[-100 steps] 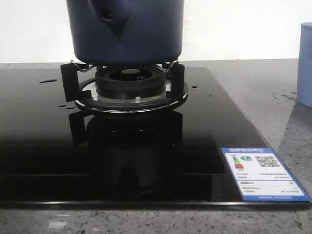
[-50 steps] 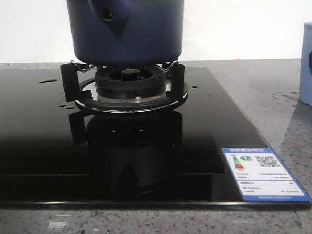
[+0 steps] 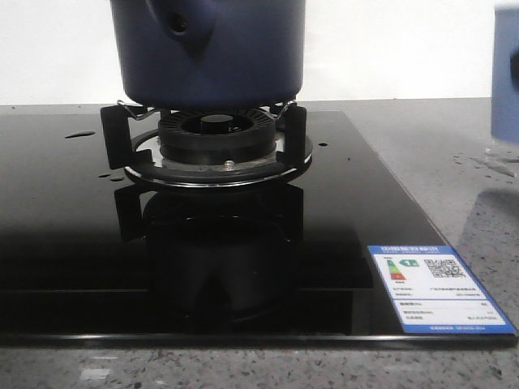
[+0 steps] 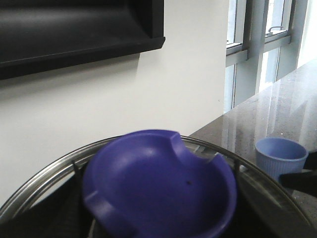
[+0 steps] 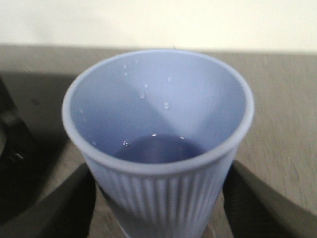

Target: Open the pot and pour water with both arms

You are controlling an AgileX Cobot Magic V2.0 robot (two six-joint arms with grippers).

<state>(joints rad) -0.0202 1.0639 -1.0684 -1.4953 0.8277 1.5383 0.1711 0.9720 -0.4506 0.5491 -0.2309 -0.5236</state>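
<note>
The dark navy pot stands on the burner grate; its top is cut off in the front view. In the left wrist view a glass lid with a steel rim and a blue-violet knob fills the space at my left gripper; the fingers are hidden behind the knob. My right gripper is shut on the pale blue ribbed cup, one dark finger on each side. The cup holds a little water. It hangs blurred above the counter at the right edge of the front view.
The black glass hob carries an energy label at its front right corner. Water drops lie on the grey stone counter under the cup. A white wall is behind, and a window is beyond the cup in the left wrist view.
The cup has risen off the counter at the right edge of the front view. The pot has not moved.
</note>
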